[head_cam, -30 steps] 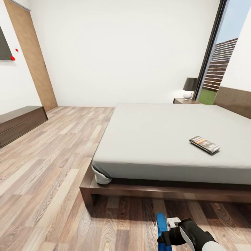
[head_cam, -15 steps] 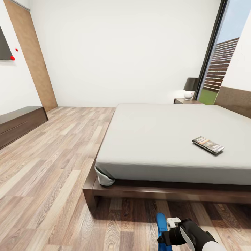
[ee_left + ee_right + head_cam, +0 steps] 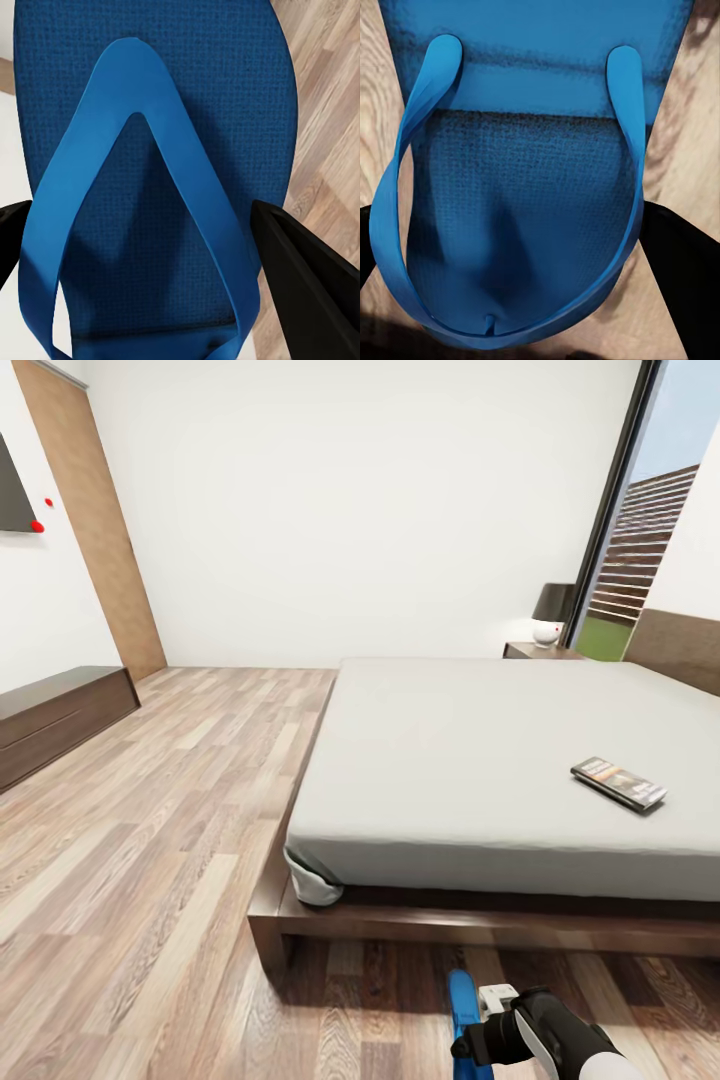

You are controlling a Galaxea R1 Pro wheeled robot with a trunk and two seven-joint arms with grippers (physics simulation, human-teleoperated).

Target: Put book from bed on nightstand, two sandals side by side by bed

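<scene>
Each pincer (image 3: 142, 247) (image 3: 521, 247) grips a sandal (image 3: 150, 97) (image 3: 532, 195); we risk clipping the bed (image 3: 480, 760) frame, loosening either.

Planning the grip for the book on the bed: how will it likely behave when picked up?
The book looks thin and lies flat, so probably light and a bit flexible. Lying flush on the mattress, its edge may be hard to get under; it shouldn't roll.

Wood-plank floor (image 3: 150, 840) spreads across my lower left. A long dark brown bench cabinet (image 3: 55, 715) sits at the left edge. A black-shaded lamp (image 3: 552, 610) with a white base stands upper right, beside a tall window (image 3: 655, 530).
</scene>
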